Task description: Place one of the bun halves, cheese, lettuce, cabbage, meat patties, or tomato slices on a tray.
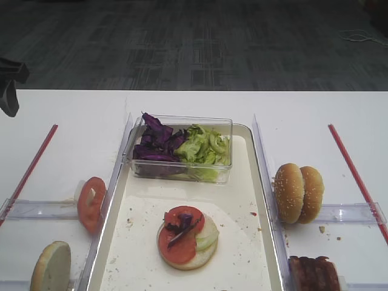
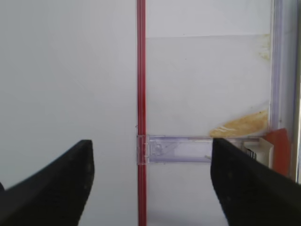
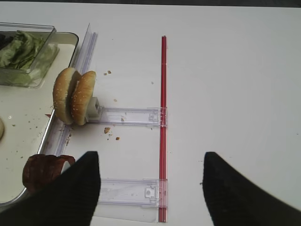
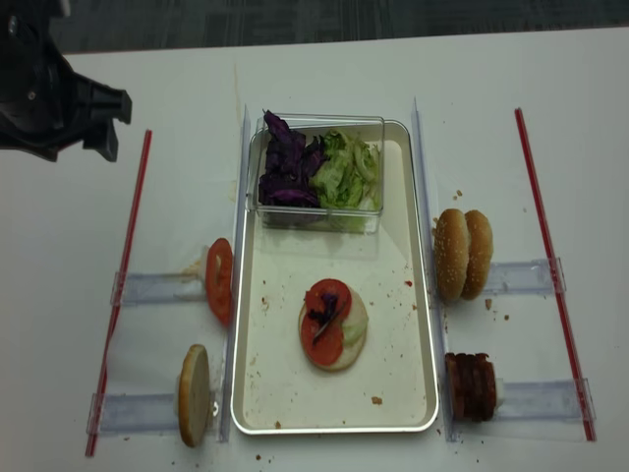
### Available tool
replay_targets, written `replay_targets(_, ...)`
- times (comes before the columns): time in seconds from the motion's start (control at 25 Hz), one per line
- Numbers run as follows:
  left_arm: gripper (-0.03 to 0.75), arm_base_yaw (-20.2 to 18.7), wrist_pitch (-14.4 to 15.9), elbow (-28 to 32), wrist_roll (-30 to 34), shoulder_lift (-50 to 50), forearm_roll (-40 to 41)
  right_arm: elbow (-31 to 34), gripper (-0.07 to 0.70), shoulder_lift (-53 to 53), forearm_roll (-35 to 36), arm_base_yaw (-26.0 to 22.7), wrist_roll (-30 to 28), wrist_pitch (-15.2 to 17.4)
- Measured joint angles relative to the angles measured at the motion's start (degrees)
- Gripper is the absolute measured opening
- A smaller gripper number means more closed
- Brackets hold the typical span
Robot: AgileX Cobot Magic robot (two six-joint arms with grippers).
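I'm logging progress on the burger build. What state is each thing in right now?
Left end effector: open, empty.
Right end effector: open, empty.
Tray: crumb-strewn, holds the stack and tub.
Stack: bun base, lettuce, tomato slices, cabbage on top.
Tub: open, filled with cabbage and lettuce.
Loose bun halves: three, on edge, two right of tray, one left.
Meat patties: on edge, off tray.

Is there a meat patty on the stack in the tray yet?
No: the stack in the tray shows only a bun half, lettuce, tomato slices and cabbage; the patties stand outside, right.
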Motion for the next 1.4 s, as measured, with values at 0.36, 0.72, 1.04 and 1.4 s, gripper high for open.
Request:
replay_targets(0.36,0.513,0.0,0.7,2.5,0.4,-4.3,-0.8,0.0,0.506,0.0,0.0,0.0,0.0,0.0)
replay_targets(0.72,0.512,0.0,-0.3,20.0,0.3,-17.8,-0.8,0.0,0.506,0.0,0.0,0.0,0.0,0.0)
replay_targets(1.04,0.512,0.1,0.2,33.0,0.3,-34.8,-0.8,0.0,0.506,0.0,0.0,0.0,0.0,0.0)
replay_targets(1.4,0.512,0.1,2.9,43.4,0.1,-52.3,-0.9,0.0,0.506,0.0,0.0,0.0,0.0,0.0)
